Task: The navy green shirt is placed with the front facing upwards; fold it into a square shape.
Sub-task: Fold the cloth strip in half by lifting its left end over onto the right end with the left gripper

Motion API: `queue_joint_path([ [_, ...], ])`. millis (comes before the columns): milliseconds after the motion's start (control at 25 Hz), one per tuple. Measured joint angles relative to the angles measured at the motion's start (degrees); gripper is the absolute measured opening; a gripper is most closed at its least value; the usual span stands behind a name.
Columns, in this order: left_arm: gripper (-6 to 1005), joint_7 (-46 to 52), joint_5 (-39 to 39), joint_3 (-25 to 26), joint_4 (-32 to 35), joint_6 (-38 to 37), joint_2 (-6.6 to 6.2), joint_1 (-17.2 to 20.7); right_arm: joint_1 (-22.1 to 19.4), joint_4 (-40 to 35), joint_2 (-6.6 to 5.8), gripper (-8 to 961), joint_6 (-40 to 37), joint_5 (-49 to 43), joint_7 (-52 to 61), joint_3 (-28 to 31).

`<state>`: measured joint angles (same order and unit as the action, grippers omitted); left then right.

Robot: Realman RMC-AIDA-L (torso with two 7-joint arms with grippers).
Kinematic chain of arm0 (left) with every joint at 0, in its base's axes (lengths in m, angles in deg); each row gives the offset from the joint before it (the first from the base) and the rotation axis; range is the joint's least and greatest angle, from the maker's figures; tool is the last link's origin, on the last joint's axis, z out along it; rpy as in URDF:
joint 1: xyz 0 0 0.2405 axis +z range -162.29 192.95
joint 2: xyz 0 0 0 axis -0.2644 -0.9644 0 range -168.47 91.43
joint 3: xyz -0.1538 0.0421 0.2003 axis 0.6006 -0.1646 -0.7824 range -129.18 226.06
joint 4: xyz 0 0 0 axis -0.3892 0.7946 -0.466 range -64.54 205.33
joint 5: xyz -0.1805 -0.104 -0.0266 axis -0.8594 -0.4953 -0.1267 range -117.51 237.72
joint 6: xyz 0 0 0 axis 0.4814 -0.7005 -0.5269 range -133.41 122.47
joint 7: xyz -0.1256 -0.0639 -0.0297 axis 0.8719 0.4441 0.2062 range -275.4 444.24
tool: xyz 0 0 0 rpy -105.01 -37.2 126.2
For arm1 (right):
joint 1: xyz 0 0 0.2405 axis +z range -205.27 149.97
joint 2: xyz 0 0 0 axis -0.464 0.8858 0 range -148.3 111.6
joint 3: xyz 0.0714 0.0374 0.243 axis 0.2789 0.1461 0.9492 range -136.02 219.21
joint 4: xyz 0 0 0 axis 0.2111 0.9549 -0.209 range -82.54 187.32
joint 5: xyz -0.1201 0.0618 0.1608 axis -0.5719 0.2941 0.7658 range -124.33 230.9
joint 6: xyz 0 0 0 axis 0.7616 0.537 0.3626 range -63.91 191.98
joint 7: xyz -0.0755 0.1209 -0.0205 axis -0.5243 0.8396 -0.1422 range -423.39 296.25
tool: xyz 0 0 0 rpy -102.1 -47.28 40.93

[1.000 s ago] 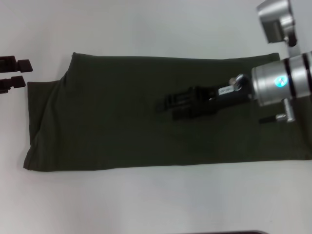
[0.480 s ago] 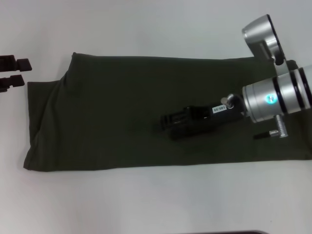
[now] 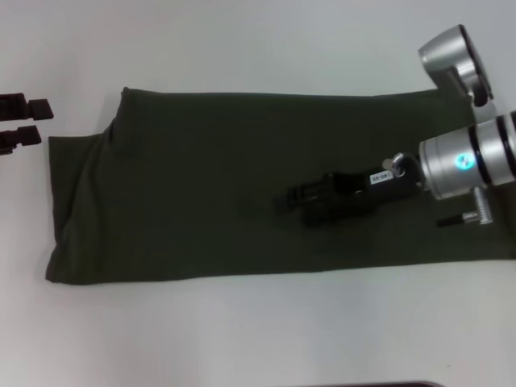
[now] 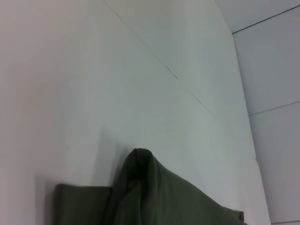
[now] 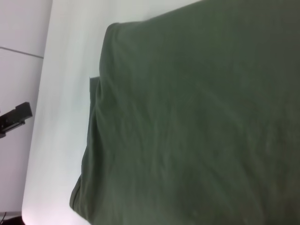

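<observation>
The navy green shirt (image 3: pixel 201 193) is spread as a long folded band across the white surface (image 3: pixel 258 339), no lettering showing. The right end effector (image 3: pixel 284 201) is held over its middle; whether its fingers are parted cannot be told. The left end effector (image 3: pixel 20 121) is parked, open, just off the shirt's left end.

The navy green shirt (image 3: pixel 201 189) lies flat, folded into a long plain-sided band, its right end apparently running out of view.
</observation>
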<state>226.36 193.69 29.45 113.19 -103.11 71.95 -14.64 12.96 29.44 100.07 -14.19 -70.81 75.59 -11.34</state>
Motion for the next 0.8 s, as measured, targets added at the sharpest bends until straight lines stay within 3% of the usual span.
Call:
queue_joint_path([
  [200, 581, 0.0, 0.0, 0.0, 0.0, 0.0, 0.0, 0.0, -2.0, -4.1, -0.83, 851, -3.2, 0.6, 1.6, 1.6],
  [560, 581, -0.6, 0.0, -0.2, 0.0, -0.7, -0.19, -0.7, -2.9, -5.2, -2.64, 850, -16.2, 9.0, -2.9, 9.5],
  [720, 581, -0.7, 0.4, -2.8, 0.0, -1.7, -0.42, -1.5, -4.5, -6.3, -3.79, 850, -17.1, 10.3, -5.7, 13.8],
  [800, 581, 1.1, 1.1, -6.5, 0.0, -1.5, -0.83, -1.9, -5.7, -7.7, -4.2, 850, -16.8, 10.4, -6.1, 15.1],
])
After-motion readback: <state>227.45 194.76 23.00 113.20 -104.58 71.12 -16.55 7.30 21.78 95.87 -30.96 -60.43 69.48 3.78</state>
